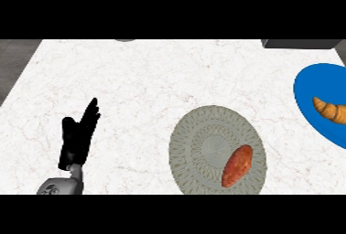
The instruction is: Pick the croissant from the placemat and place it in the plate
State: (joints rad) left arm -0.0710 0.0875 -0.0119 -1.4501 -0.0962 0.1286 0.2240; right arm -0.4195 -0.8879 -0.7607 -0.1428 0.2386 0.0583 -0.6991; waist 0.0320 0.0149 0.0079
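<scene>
An orange-brown croissant (330, 110) lies on a blue placemat (316, 82) that the view's right edge cuts off. The grey patterned plate (196, 124) sits in the lower middle of the white counter. A reddish-brown oblong food item (237, 165) rests on the plate's right part. My left hand (76, 137) stands at the lower left with straight fingers pointing up and away. It holds nothing and is far from both the plate and the croissant. My right hand does not show.
A dark box-like object (300, 44) stands at the counter's far right corner. A small grey thing (125, 40) peeks in at the far edge. The counter's left edge (20, 77) runs diagonally, with dark floor beyond it.
</scene>
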